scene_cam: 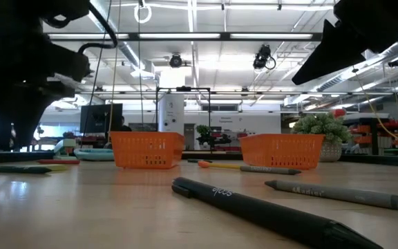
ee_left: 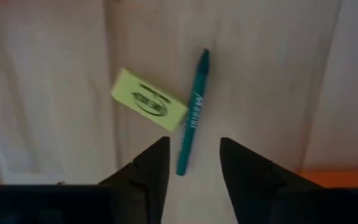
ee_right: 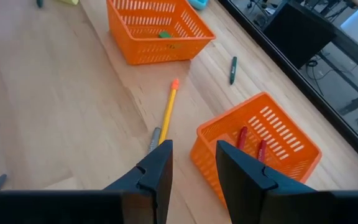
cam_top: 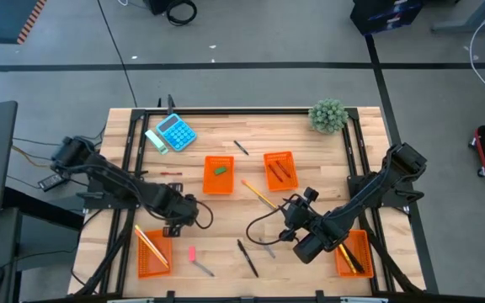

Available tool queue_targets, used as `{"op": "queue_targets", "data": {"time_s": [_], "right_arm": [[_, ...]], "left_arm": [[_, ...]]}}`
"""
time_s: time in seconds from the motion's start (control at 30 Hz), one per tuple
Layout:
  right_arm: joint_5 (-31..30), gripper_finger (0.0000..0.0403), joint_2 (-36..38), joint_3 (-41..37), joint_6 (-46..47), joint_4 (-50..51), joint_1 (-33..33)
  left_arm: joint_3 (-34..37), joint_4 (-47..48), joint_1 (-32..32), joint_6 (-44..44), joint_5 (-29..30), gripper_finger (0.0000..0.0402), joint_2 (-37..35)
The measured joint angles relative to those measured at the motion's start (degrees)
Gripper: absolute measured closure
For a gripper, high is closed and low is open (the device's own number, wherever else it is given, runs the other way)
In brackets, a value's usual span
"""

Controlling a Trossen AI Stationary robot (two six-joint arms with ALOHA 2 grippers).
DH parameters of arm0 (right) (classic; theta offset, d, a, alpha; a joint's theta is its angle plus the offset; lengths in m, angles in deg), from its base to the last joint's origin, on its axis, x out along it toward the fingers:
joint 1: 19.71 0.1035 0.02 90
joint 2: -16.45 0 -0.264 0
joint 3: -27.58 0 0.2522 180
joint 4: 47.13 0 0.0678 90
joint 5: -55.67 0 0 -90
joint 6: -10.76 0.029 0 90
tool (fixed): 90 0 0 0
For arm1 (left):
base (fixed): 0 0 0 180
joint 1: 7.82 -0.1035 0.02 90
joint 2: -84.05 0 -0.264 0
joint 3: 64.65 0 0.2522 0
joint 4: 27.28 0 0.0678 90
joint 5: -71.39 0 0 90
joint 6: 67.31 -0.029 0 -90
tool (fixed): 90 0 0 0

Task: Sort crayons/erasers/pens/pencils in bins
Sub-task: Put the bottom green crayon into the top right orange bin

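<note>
Your left gripper (ee_left: 192, 163) hovers, fingers apart, over a teal crayon (ee_left: 192, 115) beside the yellow block eraser (ee_left: 148, 101); right gripper (ee_right: 191, 163), fingers apart, faces two far orange slotted bins (ee_right: 263, 138).

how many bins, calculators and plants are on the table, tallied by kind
orange bins: 4
blue calculator: 1
plant: 1
total: 6

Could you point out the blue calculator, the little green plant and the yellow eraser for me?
blue calculator (cam_top: 176, 131): high view, centre of its keypad.
green plant (cam_top: 327, 115): high view, middle of its foliage.
yellow eraser (ee_left: 149, 107): left wrist view, its printed top face.
</note>
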Motion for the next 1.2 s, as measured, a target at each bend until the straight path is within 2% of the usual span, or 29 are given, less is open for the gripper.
{"op": "queue_targets", "data": {"time_s": [0.13,0.47,0.73,0.97,1.2], "right_arm": [[0.07,0.0274,0.0,0.0,1.15,0.01,-0.04],[0.46,0.0274,0.0,0.0,3.29,0.01,0.61],[0.66,0.0274,0.0,-0.02,4.1,0.02,1.31],[0.66,0.0274,0.0,-0.02,4.1,0.02,1.36],[0.66,0.0274,0.0,-0.02,4.1,0.02,1.36]], "left_arm": [[0.0,0.04,-0.13,1.04,-2.73,0.0243,1.94],[-0.12,0.16,-2.31,0.93,-2.83,0.0248,8.9],[-0.24,0.37,-3.73,0.48,-3.43,0.0252,10.35],[-0.09,-0.85,-3.65,0.92,-3.37,0.029,10.39],[-0.04,-2.51,-3.63,1.32,-3.14,0.0357,10.35]]}}
